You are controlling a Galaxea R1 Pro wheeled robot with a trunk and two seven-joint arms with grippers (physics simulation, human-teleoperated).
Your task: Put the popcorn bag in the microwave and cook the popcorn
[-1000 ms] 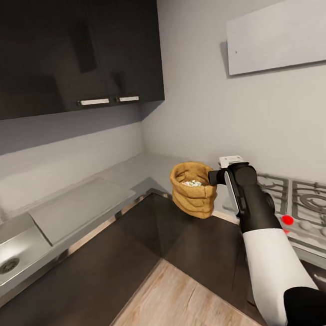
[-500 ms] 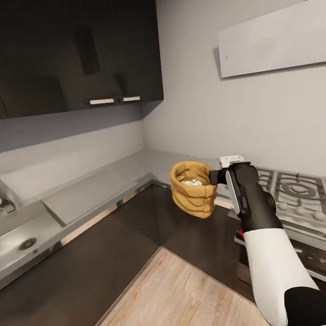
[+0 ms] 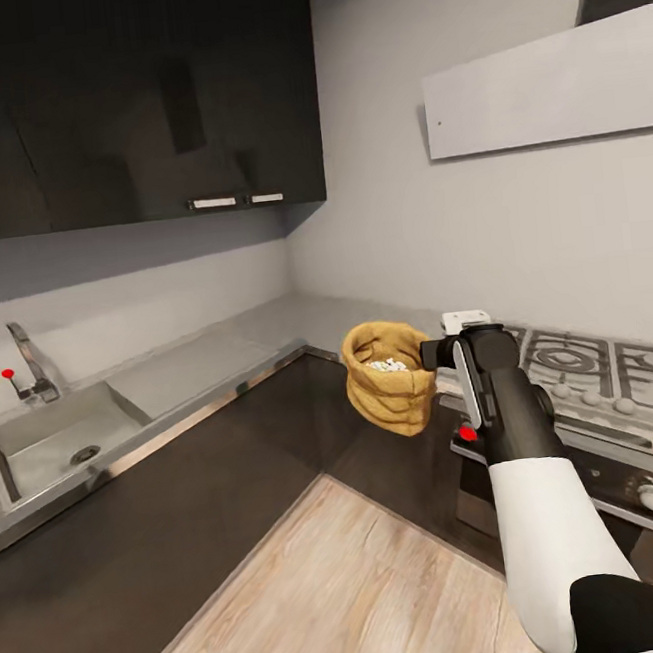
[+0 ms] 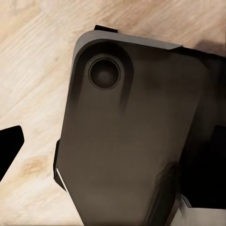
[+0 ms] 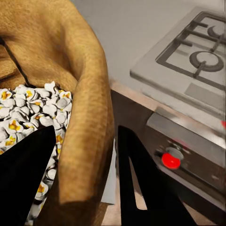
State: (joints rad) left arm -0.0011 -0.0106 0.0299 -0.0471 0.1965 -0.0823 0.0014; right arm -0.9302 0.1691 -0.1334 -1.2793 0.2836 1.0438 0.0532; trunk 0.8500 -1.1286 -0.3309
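Observation:
The popcorn bag, a tan crumpled sack, hangs in the air in front of the countertop corner. My right gripper is shut on its rolled rim. In the right wrist view the bag is full of white and yellow popped kernels. One black finger sits inside the sack and the other outside it, the gripper pinching the wall between them. My left gripper points down at the floor, its dark fingertips spread wide with nothing between them. The microwave is out of view.
A steel sink with a tap lies at the left. A gas hob over a built-in oven with a red knob is at the right. Dark wall cabinets hang above. The wood floor lies below, and my own dark base too.
The camera has moved: sink and tap have slid into view at the left, and the oven front now shows under the hob. The bag stays in my right gripper, unchanged.

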